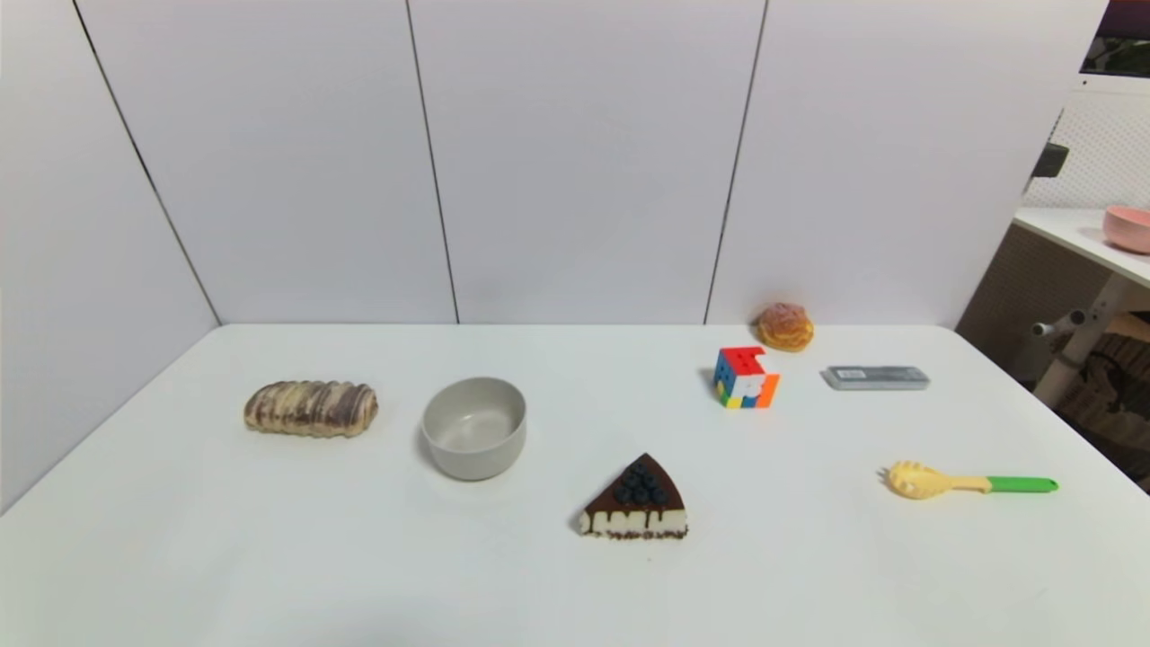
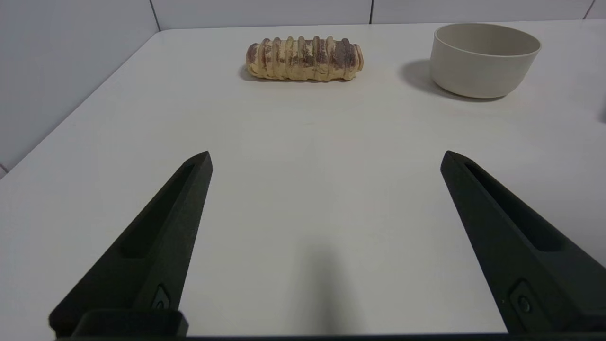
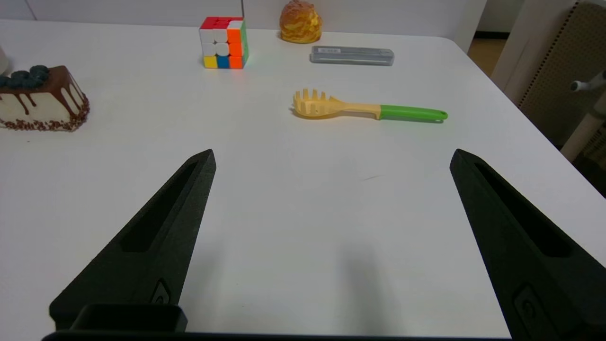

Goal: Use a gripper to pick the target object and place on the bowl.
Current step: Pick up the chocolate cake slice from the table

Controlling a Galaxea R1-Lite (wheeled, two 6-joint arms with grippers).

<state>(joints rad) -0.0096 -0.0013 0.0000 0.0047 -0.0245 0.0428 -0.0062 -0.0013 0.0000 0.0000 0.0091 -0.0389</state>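
Plain white panelled walls (image 1: 575,153) wrap round the white table (image 1: 269,557), with a white side desk (image 1: 1074,235) off right.

The white table (image 1: 575,584) carries bread roll (image 1: 311,408), bowl (image 1: 474,428), cake slice (image 1: 636,500), cube (image 1: 745,377), puff pastry (image 1: 784,326), grey case (image 1: 877,377), pasta spoon (image 1: 966,482).

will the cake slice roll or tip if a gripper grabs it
Probably not: the cake slice sits flat on its wide base on the table, so rolling seems unlikely. Its tapering wedge sides might slip from closing fingers. It looks like a light toy, likely easy to lift.
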